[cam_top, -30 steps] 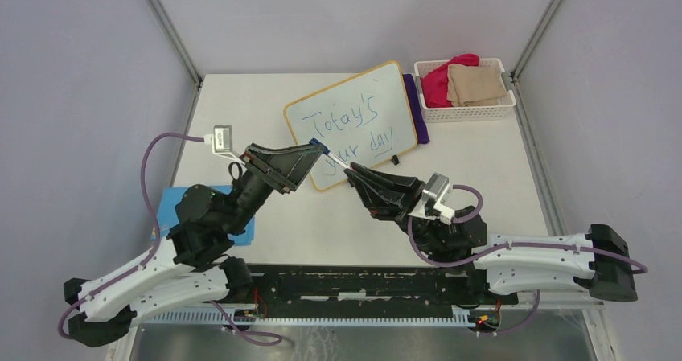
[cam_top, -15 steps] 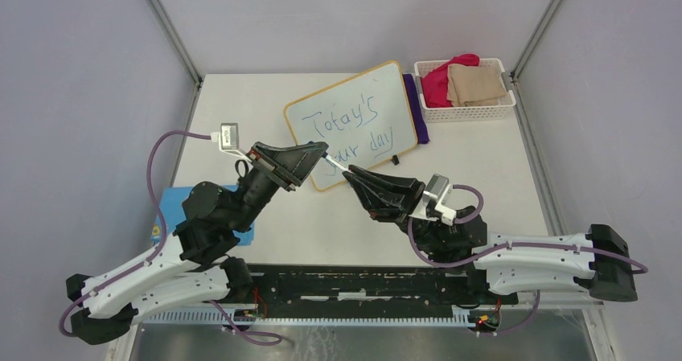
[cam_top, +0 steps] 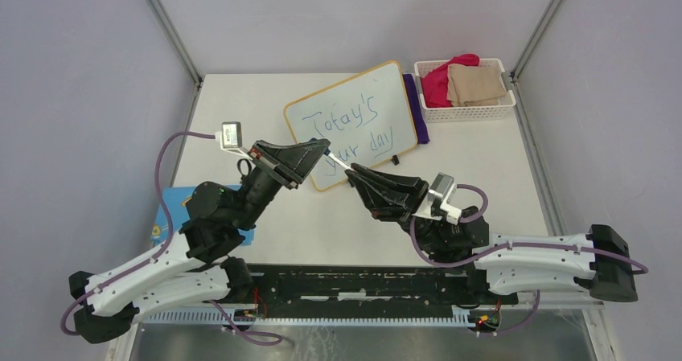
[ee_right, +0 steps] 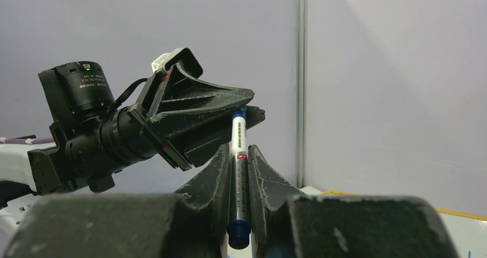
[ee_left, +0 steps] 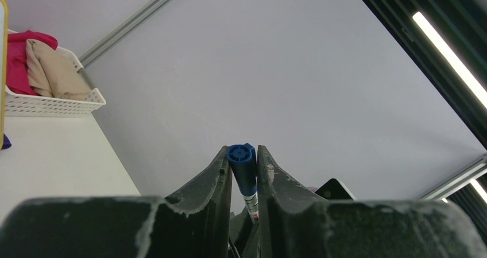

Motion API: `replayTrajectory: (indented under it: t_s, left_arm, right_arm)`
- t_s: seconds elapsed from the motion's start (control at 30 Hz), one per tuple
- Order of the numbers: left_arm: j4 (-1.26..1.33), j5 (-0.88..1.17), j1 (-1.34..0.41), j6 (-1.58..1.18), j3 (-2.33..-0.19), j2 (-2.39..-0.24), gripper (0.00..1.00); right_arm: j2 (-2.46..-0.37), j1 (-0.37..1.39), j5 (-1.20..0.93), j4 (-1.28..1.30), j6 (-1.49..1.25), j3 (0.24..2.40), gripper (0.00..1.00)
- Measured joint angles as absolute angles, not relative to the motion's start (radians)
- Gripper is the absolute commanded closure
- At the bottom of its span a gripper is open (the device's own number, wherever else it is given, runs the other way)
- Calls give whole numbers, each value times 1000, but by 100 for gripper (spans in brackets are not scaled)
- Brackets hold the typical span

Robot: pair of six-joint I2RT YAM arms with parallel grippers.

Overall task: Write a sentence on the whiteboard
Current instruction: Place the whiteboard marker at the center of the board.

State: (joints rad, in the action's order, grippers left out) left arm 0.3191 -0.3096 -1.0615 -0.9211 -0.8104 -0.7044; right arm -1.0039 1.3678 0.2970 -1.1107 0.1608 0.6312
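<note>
whiteboard lies tilted at far middle of surface, sentence on it. right end effector clamps marker barrel. left end effector pinches blue cap. likely cap step: align both along barrel axis, move straight, no sideways bending.

Right tool clamped on upright white marker, left tool gripping its upper end

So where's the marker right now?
Top view, centre: the marker is held between the left tool and right tool, above the near edge of the whiteboard.
</note>
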Motion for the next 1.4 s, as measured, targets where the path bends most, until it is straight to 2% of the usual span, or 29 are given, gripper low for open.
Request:
replayTrajectory:
  t_s: [0.3,0.53,0.57,0.6,0.67,0.73,0.8,0.87,0.93,1.23,1.4]
  left_arm:
    - [475,-290,-1061,-979,-800,-802,98]
    - [538,-315,-1159,-979,-807,-883,98]
    - [543,-318,-1172,-978,-808,-893,95]
    - [547,-321,-1177,-978,-809,-897,84]
    - [543,-333,-1182,-977,-809,-893,49]
    - [506,-341,-1187,-961,-809,-876,25]
    - [434,-329,-1209,-936,-808,-849,12]
    - [363,-336,-1231,-923,-806,-833,4]
    - [271,-367,-1235,-904,-806,-795,1]
    - [-80,-598,-1235,-781,-883,-631,0]
    - [-189,-705,-1235,-643,-918,-587,0]
  right_arm:
    - [-1006,1367,348,-1161,170,631,100]
    - [-1019,1355,360,-1189,180,634,100]
    - [-1023,1353,360,-1190,181,636,100]
    - [-1026,1351,360,-1193,180,638,100]
    - [-1028,1348,357,-1192,180,641,100]
    - [-1031,1346,351,-1178,180,649,100]
    - [-1032,1343,356,-1139,186,660,100]
    - [-1029,1339,368,-1105,192,664,100]
    - [-1024,1336,383,-1065,203,664,100]
    - [-897,1312,492,-896,249,646,100]
    - [-818,1276,535,-749,223,606,100]
